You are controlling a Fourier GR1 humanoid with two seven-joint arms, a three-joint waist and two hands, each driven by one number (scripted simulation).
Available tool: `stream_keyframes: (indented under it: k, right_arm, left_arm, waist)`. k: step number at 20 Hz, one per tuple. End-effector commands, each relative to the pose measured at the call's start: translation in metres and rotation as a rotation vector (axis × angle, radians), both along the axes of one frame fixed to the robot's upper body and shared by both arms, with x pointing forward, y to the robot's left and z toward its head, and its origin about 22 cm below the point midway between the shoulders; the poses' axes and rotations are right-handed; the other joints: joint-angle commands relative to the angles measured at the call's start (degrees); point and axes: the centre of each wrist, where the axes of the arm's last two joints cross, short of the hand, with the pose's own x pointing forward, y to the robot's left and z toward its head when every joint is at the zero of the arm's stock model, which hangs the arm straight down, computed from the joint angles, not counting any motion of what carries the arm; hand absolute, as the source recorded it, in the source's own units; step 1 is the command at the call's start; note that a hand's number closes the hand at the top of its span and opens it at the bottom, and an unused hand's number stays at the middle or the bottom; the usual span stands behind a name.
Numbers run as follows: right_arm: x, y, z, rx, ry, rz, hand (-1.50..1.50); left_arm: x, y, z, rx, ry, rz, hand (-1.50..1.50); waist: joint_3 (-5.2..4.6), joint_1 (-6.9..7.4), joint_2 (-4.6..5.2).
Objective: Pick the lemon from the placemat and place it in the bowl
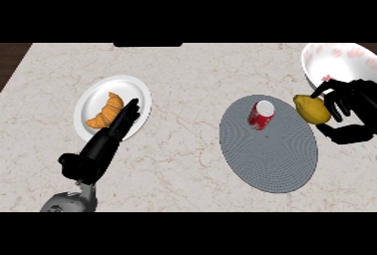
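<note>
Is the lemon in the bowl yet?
Not yet. The lemon is in the right hand, whose fingers curl round it, at the placemat's right edge, below the bowl.

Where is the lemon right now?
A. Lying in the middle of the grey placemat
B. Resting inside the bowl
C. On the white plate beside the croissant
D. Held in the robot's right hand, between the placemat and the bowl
D: the right hand curls round the lemon just past the placemat's right edge, short of the bowl.
</note>
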Motion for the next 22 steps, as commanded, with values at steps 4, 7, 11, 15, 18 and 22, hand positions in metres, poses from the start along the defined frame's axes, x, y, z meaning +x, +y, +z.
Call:
stream_keyframes:
  k: [4,7,11,15,18,22]
  right_arm:
    - [0.003,-0.033,0.054,0.293,-0.097,-0.074,1.50]
    - [0.027,-0.042,0.058,0.288,-0.076,-0.134,1.50]
    - [0.037,-0.064,0.042,0.193,-0.112,-0.195,1.50]
    - [0.050,-0.066,0.031,0.107,-0.228,-0.277,1.50]
    - [0.069,-0.075,0.029,0.116,-0.272,-0.317,1.50]
    - [0.080,-0.089,0.026,0.058,-0.245,-0.353,1.50]
  left_arm:
    - [-0.003,0.006,-0.005,0.004,-0.004,-0.002,0.00]
    - [-0.008,-0.028,-0.005,-0.006,0.004,-0.017,0.00]
    - [0.007,0.000,-0.004,0.007,-0.006,-0.010,0.00]
    - [0.009,-0.008,0.006,-0.011,-0.008,-0.026,0.00]
    - [0.016,-0.007,0.001,-0.004,-0.016,-0.027,0.00]
    - [0.019,-0.019,0.008,-0.005,-0.014,-0.062,0.00]
  waist:
    - [-0.02,0.49,0.15]
    - [0.01,1.33,0.38]
    - [0.02,1.47,0.52]
    - [0.05,1.89,0.63]
    - [0.07,2.50,1.00]
    - [0.11,3.31,1.28]
